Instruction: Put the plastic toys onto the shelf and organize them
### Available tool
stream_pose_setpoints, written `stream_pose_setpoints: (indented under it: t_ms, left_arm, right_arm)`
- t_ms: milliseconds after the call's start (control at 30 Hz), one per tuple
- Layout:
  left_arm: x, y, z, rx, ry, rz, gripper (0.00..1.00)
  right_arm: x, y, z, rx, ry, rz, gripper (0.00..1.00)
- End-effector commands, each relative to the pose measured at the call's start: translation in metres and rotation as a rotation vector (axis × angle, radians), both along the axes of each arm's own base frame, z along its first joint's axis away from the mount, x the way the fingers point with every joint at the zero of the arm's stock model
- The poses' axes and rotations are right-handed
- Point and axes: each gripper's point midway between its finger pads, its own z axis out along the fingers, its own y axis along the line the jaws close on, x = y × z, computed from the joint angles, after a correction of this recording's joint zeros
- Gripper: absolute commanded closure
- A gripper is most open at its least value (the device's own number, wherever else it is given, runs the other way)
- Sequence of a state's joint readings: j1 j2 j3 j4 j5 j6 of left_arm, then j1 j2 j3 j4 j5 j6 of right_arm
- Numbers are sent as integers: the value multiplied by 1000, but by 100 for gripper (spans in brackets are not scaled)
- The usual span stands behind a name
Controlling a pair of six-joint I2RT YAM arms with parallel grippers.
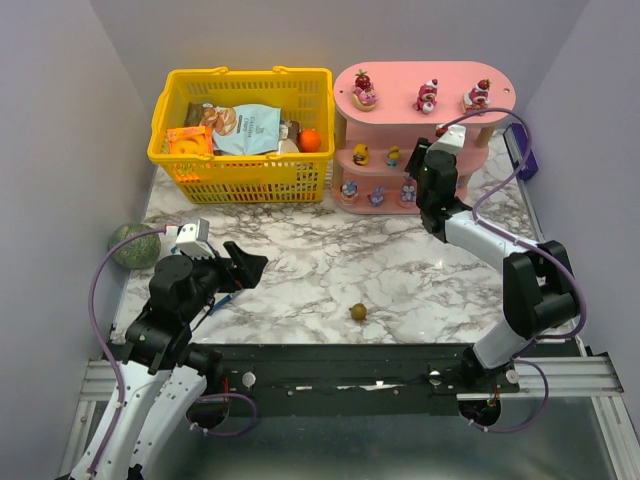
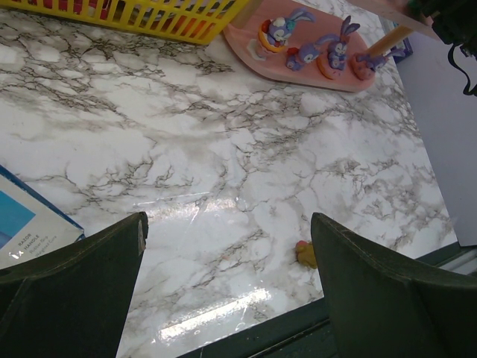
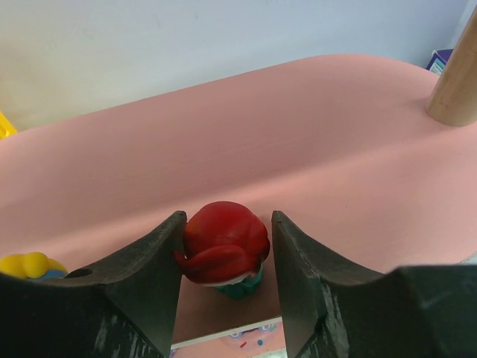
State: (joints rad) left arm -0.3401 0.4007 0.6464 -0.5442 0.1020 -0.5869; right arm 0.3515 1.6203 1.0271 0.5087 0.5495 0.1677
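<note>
The pink shelf (image 1: pixel 400 118) stands at the back right. Three pink strawberry-topped toys (image 1: pixel 427 95) are on its top board, yellow ones (image 1: pixel 360 155) on the middle board, purple bunnies (image 1: pixel 376 195) on the bottom board. My right gripper (image 3: pixel 227 242) reaches onto the middle board (image 3: pixel 313 149). A red-topped toy with a green base (image 3: pixel 226 242) sits between its fingers, touching the left one, with a thin gap at the right one. A yellow toy (image 3: pixel 26 265) shows to its left. A small olive toy (image 1: pixel 358 312) lies loose on the table. My left gripper (image 2: pixel 227 224) hovers wide open, empty.
A yellow basket (image 1: pixel 240 182) of snack packets with an orange ball stands left of the shelf. A green speckled ball (image 1: pixel 135 245) lies at the table's left edge. A blue and white box (image 2: pixel 22 224) lies under my left gripper. A purple thing (image 1: pixel 527 160) sits beside the shelf's right end.
</note>
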Motion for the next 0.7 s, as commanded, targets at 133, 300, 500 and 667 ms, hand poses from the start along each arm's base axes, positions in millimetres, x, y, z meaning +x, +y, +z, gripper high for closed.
stream_pose_setpoints:
  t_ms: [133, 300, 500, 667]
  left_arm:
    - [2, 5, -2, 16, 1, 24, 1]
    - [2, 5, -3, 16, 2, 24, 1]
    - [3, 6, -4, 16, 9, 32, 1]
    - [3, 6, -4, 16, 9, 32, 1]
  right_arm:
    - [1, -7, -11, 4, 18, -27, 40]
    - [-3, -7, -7, 24, 11, -29, 25]
    - [-7, -10, 4, 41, -6, -37, 20]
    - [-13, -13, 14, 56, -26, -46, 20]
